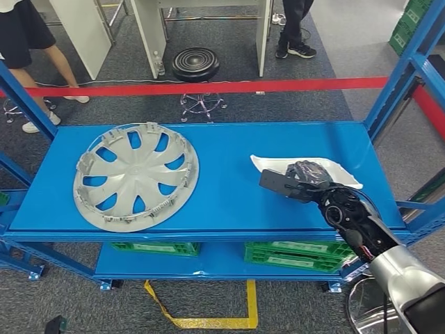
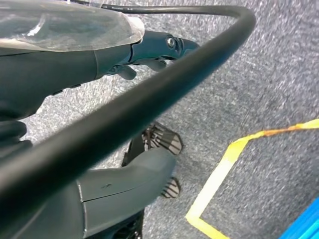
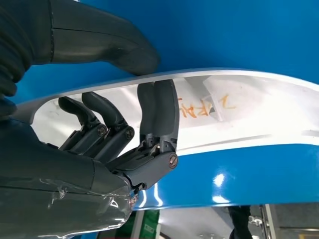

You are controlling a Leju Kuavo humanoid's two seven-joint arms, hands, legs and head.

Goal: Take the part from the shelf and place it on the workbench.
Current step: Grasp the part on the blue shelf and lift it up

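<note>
Now right hand (image 1: 306,174) fingers (image 3: 158,112) on white part (image 1: 343,174), near shelf (image 1: 231,209) edge

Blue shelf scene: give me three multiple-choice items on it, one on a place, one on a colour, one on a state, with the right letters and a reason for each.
1. Where does the silver wheel cover lie on the blue shelf?
A. On the left side of the top deck
B. On the lower deck
C. On the floor

2. What colour are the crates under the top deck?
A. Red
B. Green
C. Yellow

3. What is the right hand doing at the white part?
A. Hanging beside the robot
B. Lifting the part high above the shelf
C. Reaching over the part with fingers curled down on it

Answers: 1 A, the head view shows it left on the top deck. 2 B, they are green. 3 C, the right wrist view shows fingers on the part, which lies on the shelf.
</note>
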